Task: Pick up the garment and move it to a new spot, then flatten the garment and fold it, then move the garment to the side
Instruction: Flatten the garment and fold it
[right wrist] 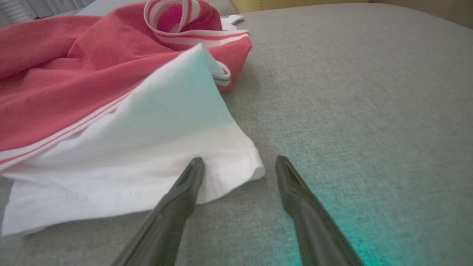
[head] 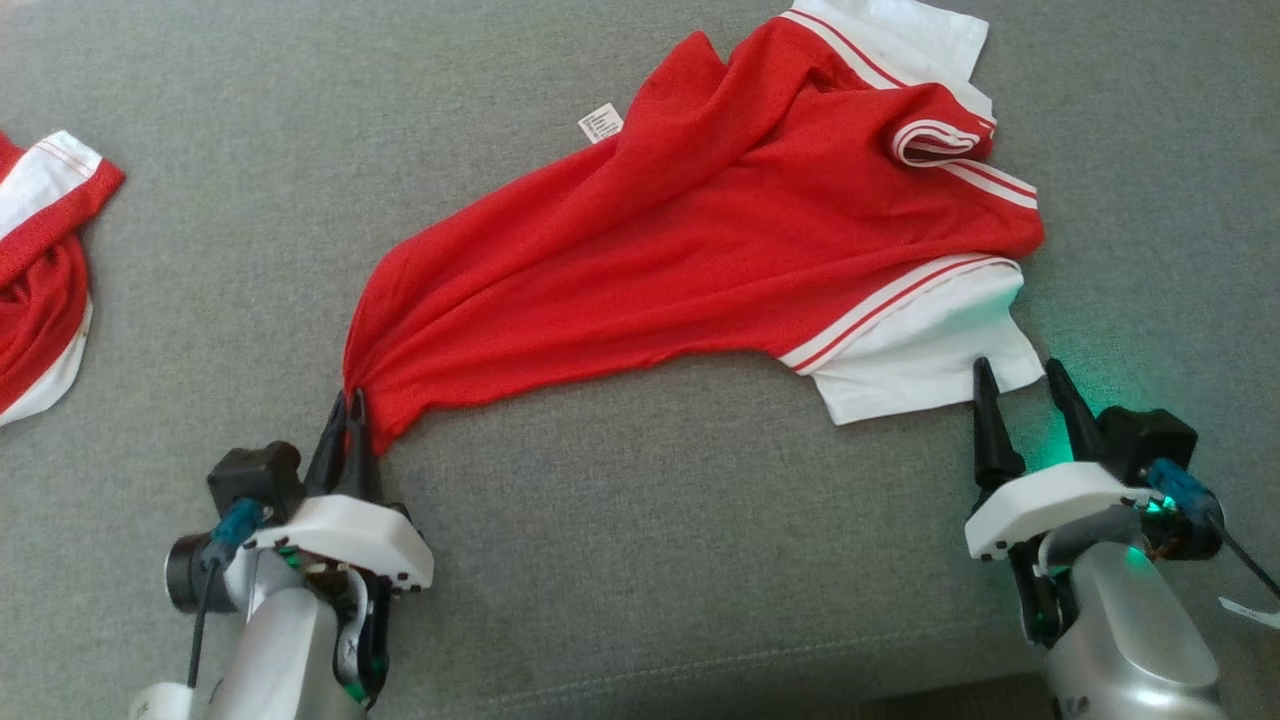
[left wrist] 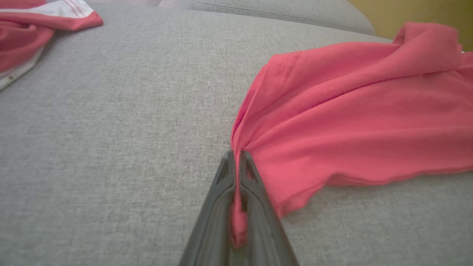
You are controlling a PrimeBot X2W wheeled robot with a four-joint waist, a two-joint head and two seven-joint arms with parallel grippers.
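My left gripper [head: 350, 405] pinches a hem corner of the red jersey [head: 700, 230], my right gripper [head: 1020, 375] stands open by its white sleeve [head: 930, 350]; flattening looks barely begun, with folding and setting aside not yet done.

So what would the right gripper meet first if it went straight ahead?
Likely the white sleeve, whose corner lies just before the open fingers; depth is unclear.
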